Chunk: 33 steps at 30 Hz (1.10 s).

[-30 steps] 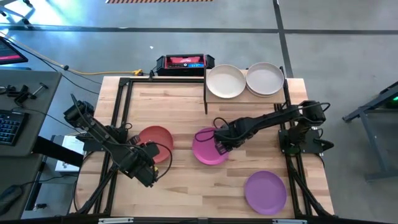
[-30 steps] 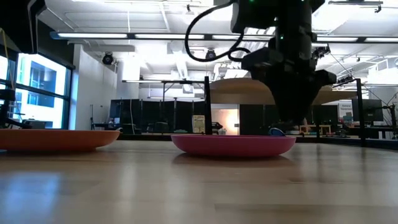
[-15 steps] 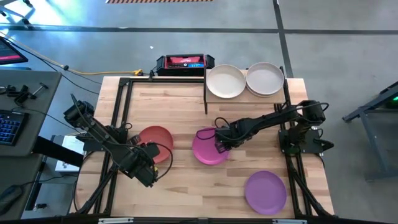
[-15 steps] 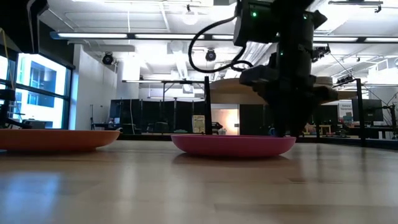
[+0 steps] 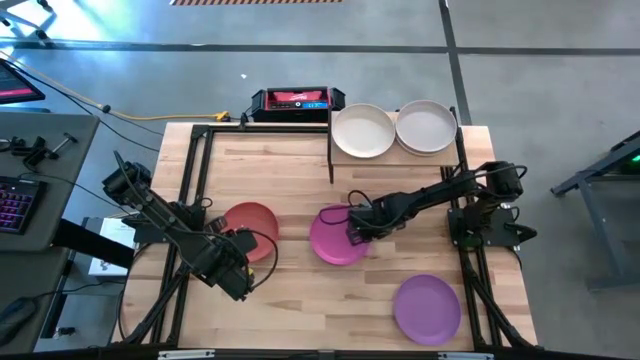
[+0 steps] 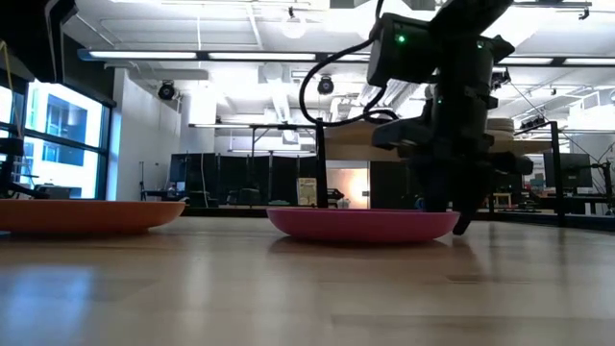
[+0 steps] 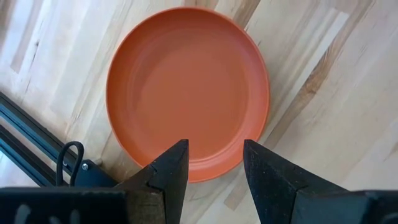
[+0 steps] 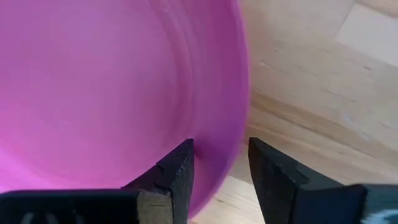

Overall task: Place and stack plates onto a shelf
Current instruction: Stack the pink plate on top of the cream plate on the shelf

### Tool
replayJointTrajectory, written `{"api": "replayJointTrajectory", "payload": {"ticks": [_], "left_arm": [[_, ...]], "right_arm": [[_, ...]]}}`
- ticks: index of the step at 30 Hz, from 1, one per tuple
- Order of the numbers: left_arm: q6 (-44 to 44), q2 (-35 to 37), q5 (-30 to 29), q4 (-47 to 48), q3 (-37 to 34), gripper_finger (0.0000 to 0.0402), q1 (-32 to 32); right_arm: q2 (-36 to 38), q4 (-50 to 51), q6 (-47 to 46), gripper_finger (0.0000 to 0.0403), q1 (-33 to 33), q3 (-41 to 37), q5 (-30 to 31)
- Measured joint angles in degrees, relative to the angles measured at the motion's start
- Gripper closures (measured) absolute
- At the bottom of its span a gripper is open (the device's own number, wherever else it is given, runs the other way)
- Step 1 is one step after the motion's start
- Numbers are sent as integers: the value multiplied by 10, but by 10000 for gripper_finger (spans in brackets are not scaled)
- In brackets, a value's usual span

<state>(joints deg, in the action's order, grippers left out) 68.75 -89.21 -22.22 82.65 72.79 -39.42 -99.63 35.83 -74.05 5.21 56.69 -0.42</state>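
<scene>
- The right pincer (image 5: 353, 232) is low at the right edge of the magenta plate (image 5: 334, 238), near the middle of the bench (image 5: 300, 310)
- Its wrist view shows its fingers (image 8: 175, 171) apart, one over the plate's inner side and the other outside, with the magenta rim (image 8: 239, 93) running into the gap between them; nothing is clamped
- In the low view the magenta plate (image 6: 360, 224) lies flat on the bench, with the right pincer (image 6: 450, 207) down at its right end
- The left pincer (image 5: 240, 262) hangs over the front left part of the bench, just beside the orange-red plate (image 5: 249, 229)
- Its fingers (image 7: 172, 171) stand apart and empty, with the near edge of the orange-red plate (image 7: 186, 90) showing between them
- The purple plate (image 5: 427, 308) lies flat near the front right corner of the bench, well apart from the other two
- The shelf (image 5: 394, 156) stands at the back right of the bench on thin black posts
- Two pale plates sit side by side on the shelf: an off-white plate (image 5: 363, 130) on the left, and a slightly warmer pale plate (image 5: 427, 127) on the right, their rims touching or nearly so
</scene>
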Motion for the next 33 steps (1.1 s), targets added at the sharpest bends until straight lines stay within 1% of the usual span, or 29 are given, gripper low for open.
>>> {"api": "replayJointTrajectory", "payload": {"ticks": [2, 4, 6, 10, 12, 16, 19, 22, 28, 33], "left_arm": [[0, 0, -1, 0, 0, 259, 0], [0, 0, -1, 0, 0, 259, 0], [0, 0, -1, 0, 0, 259, 0], [0, 0, -1, 0, 0, 259, 0], [0, 0, -1, 0, 0, 259, 0], [0, 0, -1, 0, 0, 259, 0], [0, 0, -1, 0, 0, 259, 0], [0, 0, -1, 0, 0, 259, 0], [0, 0, -1, -3, 0, 259, 0], [0, 0, 0, -6, 0, 259, 0]], "right_arm": [[0, -6, -5, 274, 0, 0, -2], [0, -12, -6, 288, 0, 0, -8], [0, -13, -5, 312, 0, 0, -15], [0, -14, -6, 374, 0, 0, -21], [0, -18, -4, 394, 0, 0, -27], [0, -16, -2, 389, 0, 0, -41], [0, -16, 2, 398, 0, 1, -48], [0, -13, 8, 398, 1, 9, -57], [5, 6, 36, 402, 1, 48, -55], [9, 66, 61, 403, 1, 94, -46]]}}
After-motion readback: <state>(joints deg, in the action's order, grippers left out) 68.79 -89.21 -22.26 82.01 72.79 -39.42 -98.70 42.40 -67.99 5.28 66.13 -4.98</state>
